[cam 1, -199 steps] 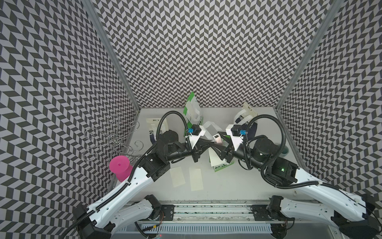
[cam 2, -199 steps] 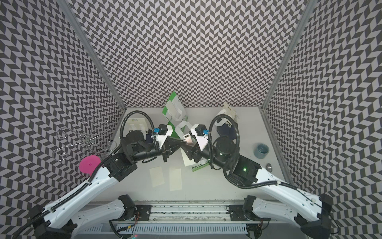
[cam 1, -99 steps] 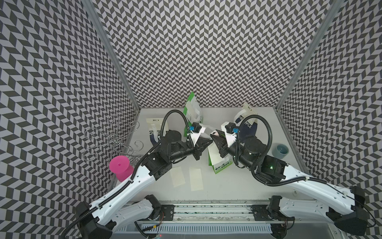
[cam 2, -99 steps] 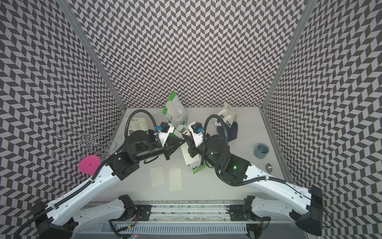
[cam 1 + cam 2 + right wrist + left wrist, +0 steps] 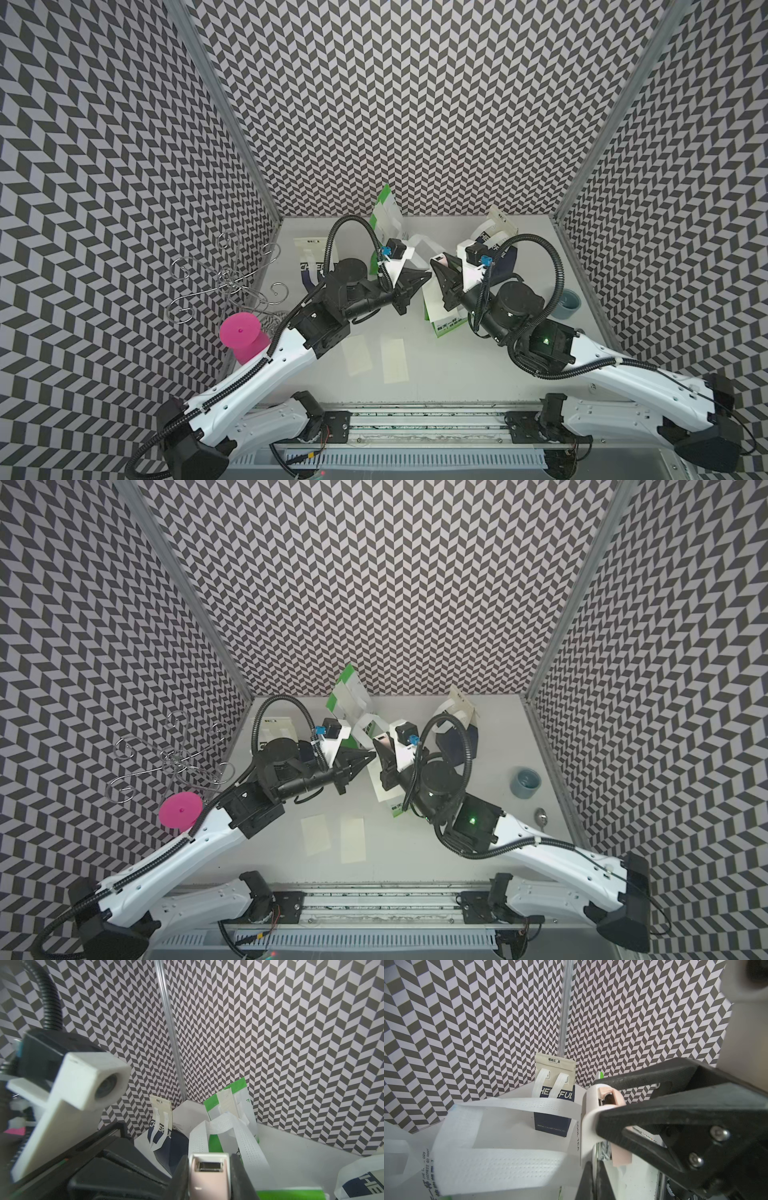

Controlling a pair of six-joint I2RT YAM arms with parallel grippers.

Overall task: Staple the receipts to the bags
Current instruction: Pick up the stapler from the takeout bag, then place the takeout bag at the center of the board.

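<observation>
Four bags are here: the far green-and-white bag (image 5: 385,212), the middle green-and-white bag (image 5: 446,325), the left navy bag (image 5: 309,253) and the right navy bag (image 5: 500,220). Two loose receipts lie flat at the near side, the left receipt (image 5: 356,355) and the right receipt (image 5: 394,359); whether more slips hang on the bags I cannot tell. There is also one pink stapler (image 5: 208,1176), one pink round object (image 5: 243,336), one wire stand (image 5: 226,282), one blue-grey cup (image 5: 567,303) and one small shiny metal piece (image 5: 540,816).

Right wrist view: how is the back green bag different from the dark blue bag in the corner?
The green bag is green and white; the blue bag is navy with a cream top. The blue bag has big white letters; the green bag does not. Both stand up.
</observation>
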